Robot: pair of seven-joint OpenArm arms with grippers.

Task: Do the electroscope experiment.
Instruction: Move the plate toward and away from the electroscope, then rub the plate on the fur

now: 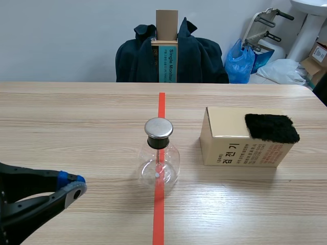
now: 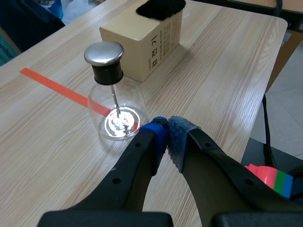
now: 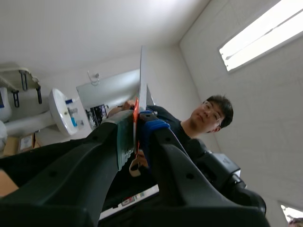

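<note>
Left claw is pinched shut with nothing in it, its blue pads pressed together. It hangs well above the tabletop on the robot's left, tips aimed at a glass flask close ahead, with a gap between them.

The flask stands upright on the orange tape line, about mid-tabletop. A black stopper with a round metal cap closes its neck, and a thin rod runs down from the stopper inside the glass.

To the flask's right, apart from it, lies a tan cardboard box with dark print on its near side. A black furry pad rests on the box's top, at the end away from the flask, hanging slightly over the edge.

Right claw does not show in the scene view. Its own camera has it pointing up toward the ceiling, closed on a thin flat sheet seen edge-on, which stands up past the fingertips. A person shows beyond it.

Behind the tabletop a dark jacket is draped over a chair.
</note>
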